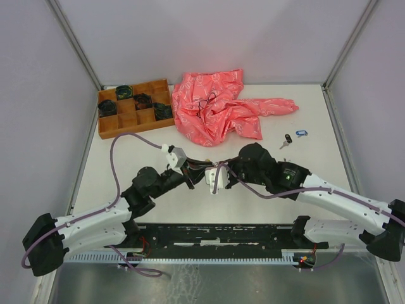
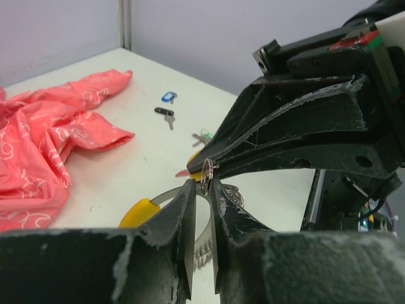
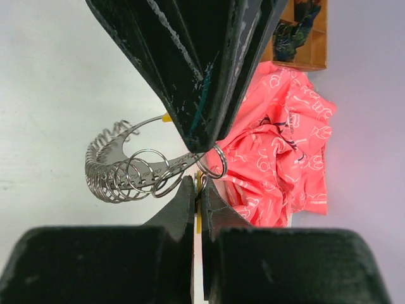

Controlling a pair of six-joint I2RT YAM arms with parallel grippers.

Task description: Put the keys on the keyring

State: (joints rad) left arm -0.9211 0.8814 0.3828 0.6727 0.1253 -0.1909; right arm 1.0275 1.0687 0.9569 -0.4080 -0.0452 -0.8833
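Note:
My left gripper (image 2: 202,187) is shut on the flat silver band of the keyring (image 2: 166,197), whose yellow segment (image 2: 140,212) sticks out to the left. In the right wrist view the keyring (image 3: 117,174) carries several small wire loops. My right gripper (image 3: 199,183) is shut on a yellow-tagged key (image 3: 200,218), and the key's small split ring (image 3: 213,161) touches the band's end at the left gripper's tips (image 3: 197,142). The two grippers meet mid-table (image 1: 207,172). A blue-tagged key (image 1: 300,133), a black-tagged key (image 1: 288,139) and a green-tagged key (image 2: 202,136) lie loose on the table.
A crumpled pink cloth (image 1: 218,107) lies at the back centre. A wooden compartment box (image 1: 134,107) with dark coiled bundles stands at the back left. White walls enclose the table on three sides.

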